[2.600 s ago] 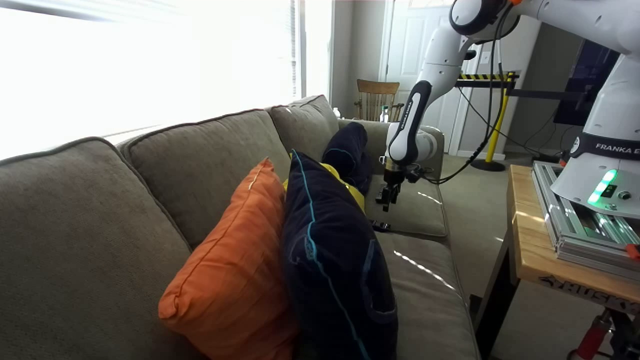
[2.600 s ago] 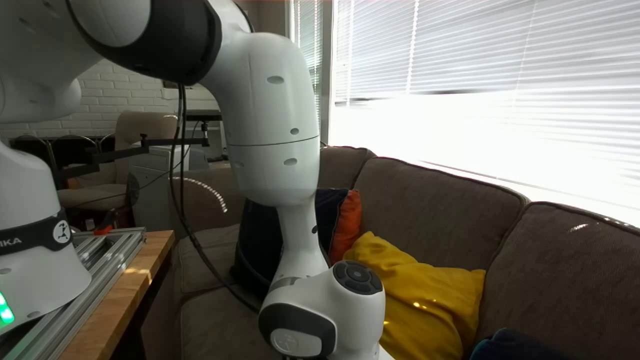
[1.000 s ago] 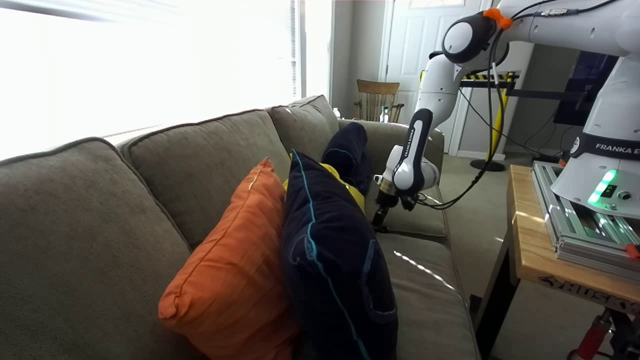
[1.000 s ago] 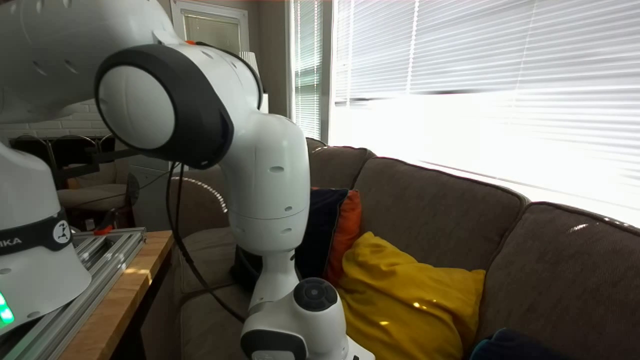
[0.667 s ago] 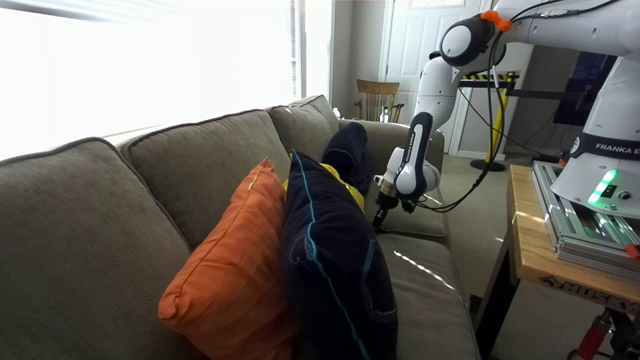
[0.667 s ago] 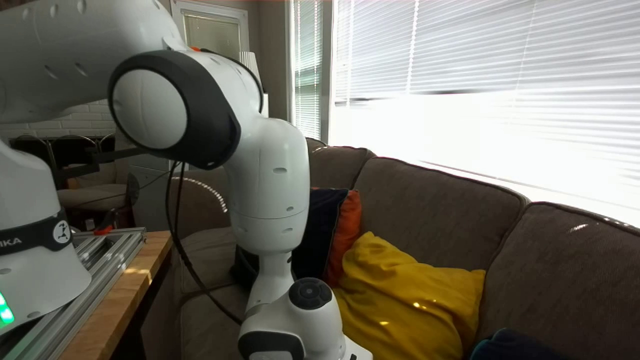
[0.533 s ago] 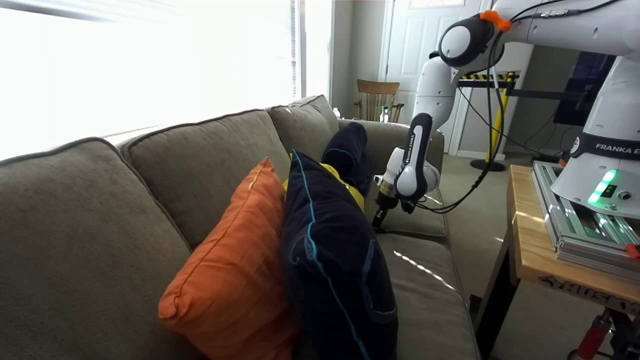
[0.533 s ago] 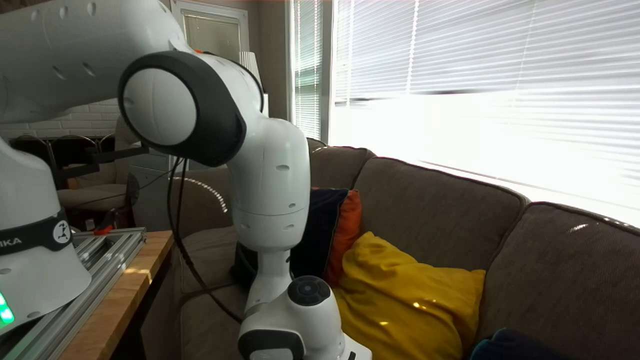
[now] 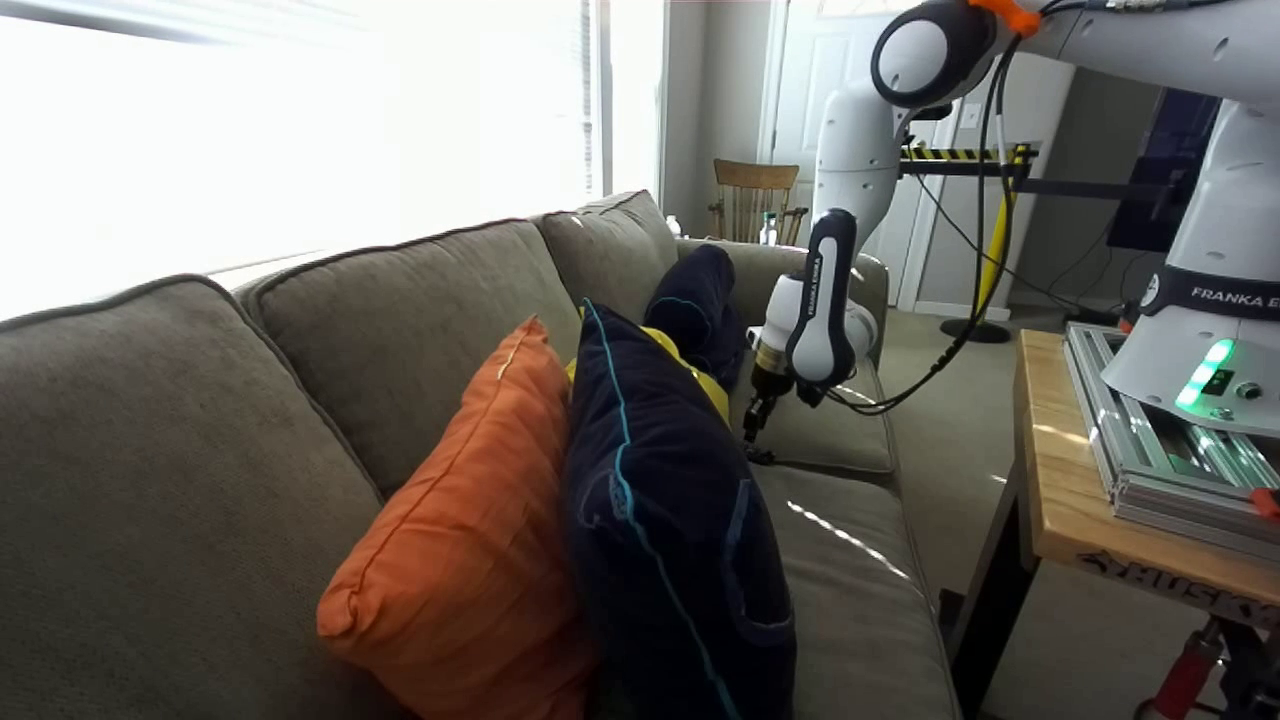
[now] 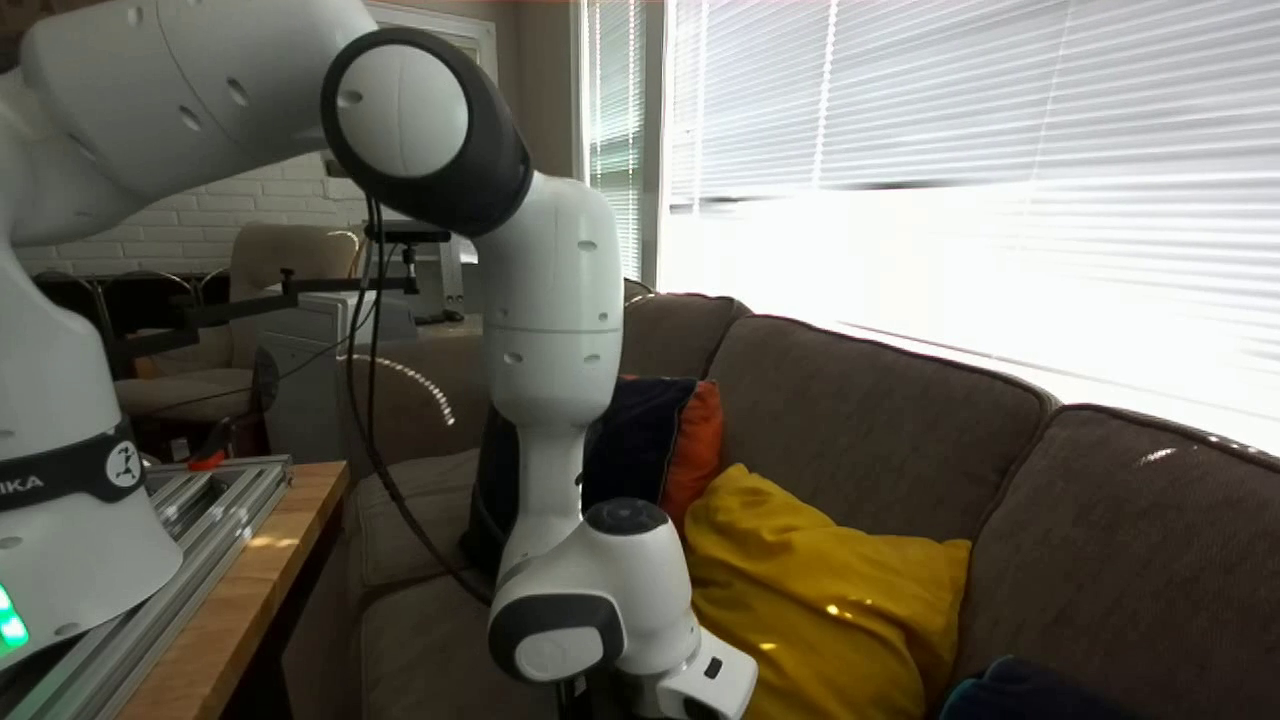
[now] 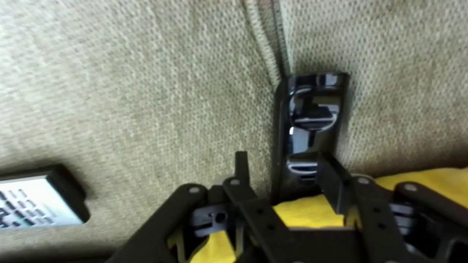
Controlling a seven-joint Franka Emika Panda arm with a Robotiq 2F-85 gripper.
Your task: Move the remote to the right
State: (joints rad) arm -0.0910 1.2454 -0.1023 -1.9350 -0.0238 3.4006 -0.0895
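Remote (image 11: pixel 310 131): lying near-to-far in the wrist view, partly between wide-parted jaws of the gripper (image 11: pixel 286 168), right of centre.

Jaws low at the black remote (image 9: pixel 762 457), beyond a navy cushion (image 9: pixel 680 540) (its piping (image 9: pixel 622 470) light blue).

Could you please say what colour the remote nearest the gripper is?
Glossy black; that remote shows best in the wrist view.

The hand (image 11: pixel 284 160) partly hides the black remote (image 11: pixel 314 117).
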